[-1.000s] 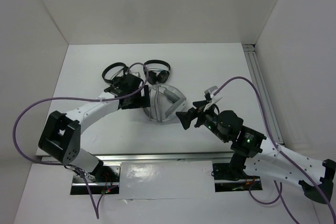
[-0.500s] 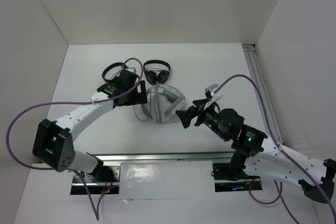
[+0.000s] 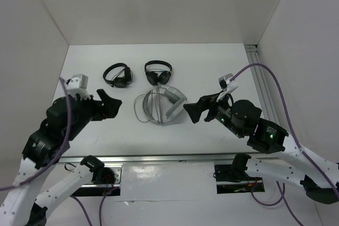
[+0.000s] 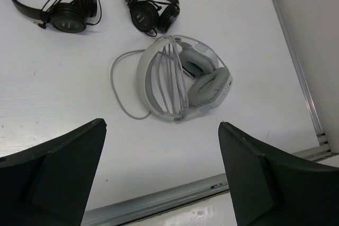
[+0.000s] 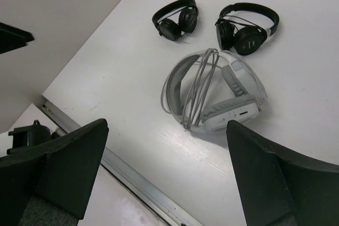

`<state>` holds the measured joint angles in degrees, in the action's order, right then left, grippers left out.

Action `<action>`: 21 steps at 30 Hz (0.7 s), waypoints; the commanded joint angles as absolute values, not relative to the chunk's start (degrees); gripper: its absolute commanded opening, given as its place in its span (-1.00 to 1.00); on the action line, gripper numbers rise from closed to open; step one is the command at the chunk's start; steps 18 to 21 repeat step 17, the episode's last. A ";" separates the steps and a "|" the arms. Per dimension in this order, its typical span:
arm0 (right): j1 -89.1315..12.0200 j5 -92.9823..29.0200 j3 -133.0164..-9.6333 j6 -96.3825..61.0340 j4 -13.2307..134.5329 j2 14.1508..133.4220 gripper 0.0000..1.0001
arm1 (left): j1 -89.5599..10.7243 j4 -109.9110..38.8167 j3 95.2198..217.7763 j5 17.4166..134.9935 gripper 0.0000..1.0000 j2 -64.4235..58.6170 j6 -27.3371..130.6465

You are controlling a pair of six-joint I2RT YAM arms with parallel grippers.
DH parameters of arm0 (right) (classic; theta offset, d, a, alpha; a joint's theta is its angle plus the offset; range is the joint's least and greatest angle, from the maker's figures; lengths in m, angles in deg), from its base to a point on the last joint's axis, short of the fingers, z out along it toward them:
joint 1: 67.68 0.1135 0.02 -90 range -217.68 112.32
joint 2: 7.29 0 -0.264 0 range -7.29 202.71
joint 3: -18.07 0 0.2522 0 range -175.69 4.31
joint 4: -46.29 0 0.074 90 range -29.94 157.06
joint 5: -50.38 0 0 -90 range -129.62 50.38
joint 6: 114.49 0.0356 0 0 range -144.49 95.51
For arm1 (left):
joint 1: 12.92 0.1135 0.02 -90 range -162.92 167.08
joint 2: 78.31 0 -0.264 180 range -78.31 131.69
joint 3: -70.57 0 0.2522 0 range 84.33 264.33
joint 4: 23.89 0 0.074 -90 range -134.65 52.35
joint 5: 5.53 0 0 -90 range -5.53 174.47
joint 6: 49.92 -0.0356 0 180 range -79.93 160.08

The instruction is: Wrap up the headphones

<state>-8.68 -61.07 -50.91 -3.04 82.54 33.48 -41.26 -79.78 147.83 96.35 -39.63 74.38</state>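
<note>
A robotics lab test cell: a white table (image 3: 212, 62) boxed in by plain white walls (image 3: 159, 9), aluminium rails (image 3: 159, 158) along its near and right edges, the left arm (image 3: 58, 125) and right arm (image 3: 265, 136) mounted at the front edge, purple cables (image 3: 258, 64) looping loose from them

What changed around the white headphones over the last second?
The left hand, open, drew back from the headphones up and to the left, leaving them lying free, cable wound over the headband. The right hand stayed open just right of them; the two black headphones did not move.
</note>
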 commanded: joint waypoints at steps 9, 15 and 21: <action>-8.27 -58.69 -58.09 0.55 100.39 25.59 1.00 | -41.39 -100.40 158.94 92.02 1.00 -62.47 71.80; -8.27 -59.92 -57.48 1.09 102.59 22.33 1.00 | -41.92 -106.81 160.09 96.07 1.00 -67.67 72.86; -8.27 -60.53 -56.95 1.70 102.59 22.32 1.00 | -42.44 -106.82 160.09 96.07 1.00 -67.67 73.39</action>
